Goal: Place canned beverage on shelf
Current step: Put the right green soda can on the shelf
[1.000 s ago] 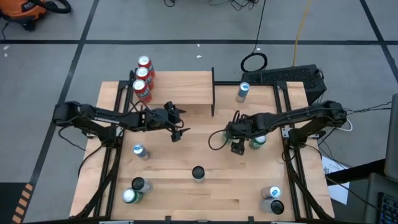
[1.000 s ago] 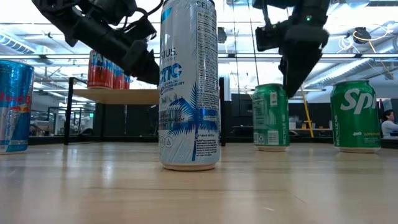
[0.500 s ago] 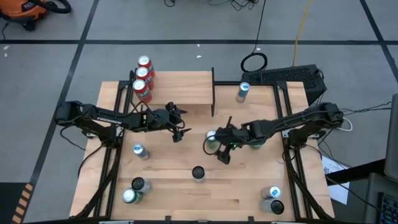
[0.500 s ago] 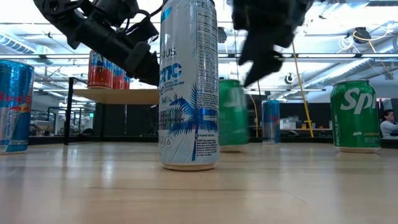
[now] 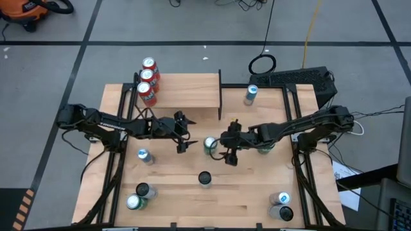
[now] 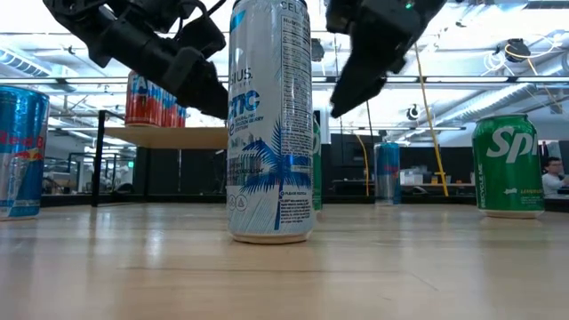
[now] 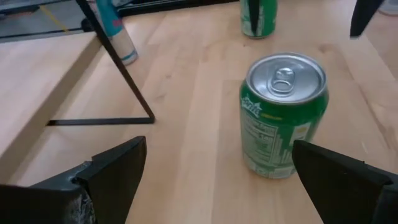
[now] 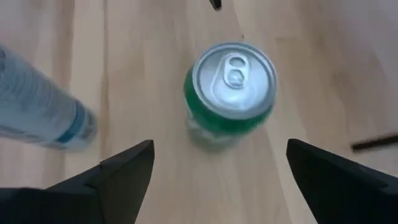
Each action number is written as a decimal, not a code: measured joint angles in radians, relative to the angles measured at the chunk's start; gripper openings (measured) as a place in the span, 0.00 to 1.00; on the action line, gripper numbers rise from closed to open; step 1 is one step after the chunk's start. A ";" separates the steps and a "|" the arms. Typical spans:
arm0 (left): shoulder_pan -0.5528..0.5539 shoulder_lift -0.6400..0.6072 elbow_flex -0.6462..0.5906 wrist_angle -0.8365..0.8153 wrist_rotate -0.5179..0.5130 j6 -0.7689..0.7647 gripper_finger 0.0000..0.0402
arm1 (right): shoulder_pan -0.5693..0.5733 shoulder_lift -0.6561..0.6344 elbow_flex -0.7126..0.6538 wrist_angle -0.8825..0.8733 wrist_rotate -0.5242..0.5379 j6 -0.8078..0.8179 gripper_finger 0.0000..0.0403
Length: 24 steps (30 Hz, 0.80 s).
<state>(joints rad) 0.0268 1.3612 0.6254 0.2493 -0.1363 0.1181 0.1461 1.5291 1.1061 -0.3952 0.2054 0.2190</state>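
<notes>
Flanking green can (image 5: 210,144): both arms' open fingers

In the low view, the tall white can (image 6: 270,120) hides most of the green can (image 6: 316,164).

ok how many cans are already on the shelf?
3. All red cans, in a row at the left end of the shelf: one at the back, one in the middle, one at the front. The high view shows no others on it.
</notes>
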 joint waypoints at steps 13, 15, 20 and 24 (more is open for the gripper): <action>-0.008 0.073 -0.001 0.069 -0.002 -0.004 0.99 | -0.090 0.131 -0.002 0.224 -0.108 -0.154 0.88; -0.008 0.073 -0.001 0.081 -0.002 -0.005 0.99 | -0.100 0.152 -0.002 0.244 -0.111 -0.162 0.88; -0.008 0.073 -0.001 0.083 -0.002 -0.005 0.99 | -0.112 0.155 -0.001 0.251 -0.152 -0.170 0.86; -0.008 0.073 -0.001 0.084 -0.027 -0.005 0.99 | -0.112 0.156 -0.001 0.251 -0.156 -0.167 0.74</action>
<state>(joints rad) 0.0189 1.4345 0.6247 0.3332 -0.1631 0.1135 0.0338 1.6848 1.1053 -0.1440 0.0498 0.0524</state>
